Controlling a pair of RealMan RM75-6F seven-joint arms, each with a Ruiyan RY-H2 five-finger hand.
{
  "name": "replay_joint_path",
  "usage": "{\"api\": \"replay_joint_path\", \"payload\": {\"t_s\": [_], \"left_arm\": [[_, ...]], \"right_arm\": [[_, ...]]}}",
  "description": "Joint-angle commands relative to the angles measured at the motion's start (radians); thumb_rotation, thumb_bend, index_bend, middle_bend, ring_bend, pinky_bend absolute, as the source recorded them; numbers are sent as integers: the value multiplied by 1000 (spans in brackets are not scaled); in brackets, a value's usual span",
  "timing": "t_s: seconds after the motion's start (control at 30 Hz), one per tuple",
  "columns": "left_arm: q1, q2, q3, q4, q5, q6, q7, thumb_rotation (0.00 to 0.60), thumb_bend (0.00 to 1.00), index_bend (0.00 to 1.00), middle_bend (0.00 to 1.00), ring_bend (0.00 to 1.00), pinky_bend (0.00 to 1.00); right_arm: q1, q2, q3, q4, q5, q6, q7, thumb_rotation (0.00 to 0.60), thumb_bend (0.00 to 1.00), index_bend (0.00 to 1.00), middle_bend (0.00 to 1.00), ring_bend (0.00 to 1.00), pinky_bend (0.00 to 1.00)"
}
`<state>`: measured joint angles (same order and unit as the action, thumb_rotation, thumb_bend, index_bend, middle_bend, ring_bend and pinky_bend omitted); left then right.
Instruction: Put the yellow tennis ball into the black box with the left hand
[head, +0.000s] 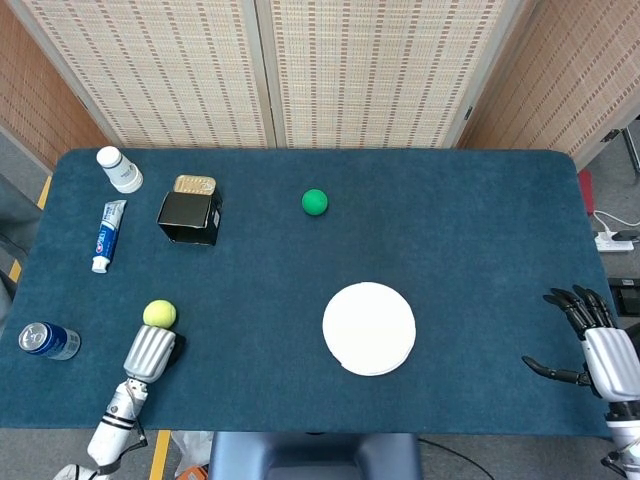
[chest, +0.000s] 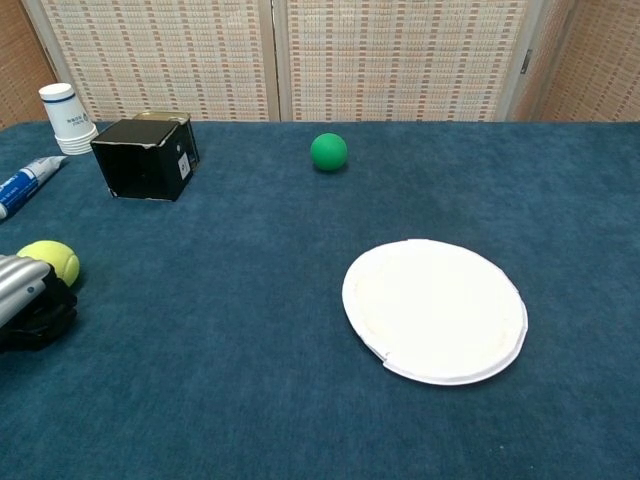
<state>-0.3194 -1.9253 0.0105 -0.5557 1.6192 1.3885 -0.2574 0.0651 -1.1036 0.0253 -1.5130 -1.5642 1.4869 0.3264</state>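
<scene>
The yellow tennis ball (head: 159, 314) (chest: 52, 260) lies on the blue table at the near left. My left hand (head: 150, 352) (chest: 30, 300) is right behind it, silver back up and dark fingers curled under; the ball sits against its front and is not held. Further back on the left stands the black box (head: 189, 217) (chest: 146, 158), well apart from the ball. My right hand (head: 590, 345) hovers at the table's near right edge with its fingers spread and nothing in it.
A white plate (head: 369, 328) (chest: 435, 310) lies centre-right, with a green ball (head: 315, 202) (chest: 328, 152) behind it. Along the left edge are a stack of white paper cups, a toothpaste tube (head: 108, 234) and a blue can (head: 48, 340). A gold tin (head: 194, 185) sits behind the box.
</scene>
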Motion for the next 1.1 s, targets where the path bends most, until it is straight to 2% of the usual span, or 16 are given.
{"api": "replay_joint_path", "payload": {"t_s": [0.03,0.23,0.67,0.97,1.1], "left_arm": [[-23,3,-13,-8,-11,-23,8,600,696,1000,1000,1000,1000],[-57,9,-32,13,-36,-74,15,600,701,1000,1000,1000,1000],[-69,37,-29,58,-61,-122,-12,600,705,1000,1000,1000,1000],[-151,-2,-40,135,-65,-197,-68,600,706,1000,1000,1000,1000],[-198,-10,-61,144,-68,-179,-104,600,705,1000,1000,1000,1000]], "right_arm": [[0,-1,0,-1,0,0,-4,600,0,205,122,0,0],[2,-2,2,-3,7,-6,-10,600,0,205,122,0,0],[6,-6,7,-9,17,-14,-26,600,0,205,122,0,0],[9,-14,4,-16,15,-20,-57,600,0,205,122,0,0],[14,-15,8,-18,25,-31,-62,600,0,205,122,0,0]]}}
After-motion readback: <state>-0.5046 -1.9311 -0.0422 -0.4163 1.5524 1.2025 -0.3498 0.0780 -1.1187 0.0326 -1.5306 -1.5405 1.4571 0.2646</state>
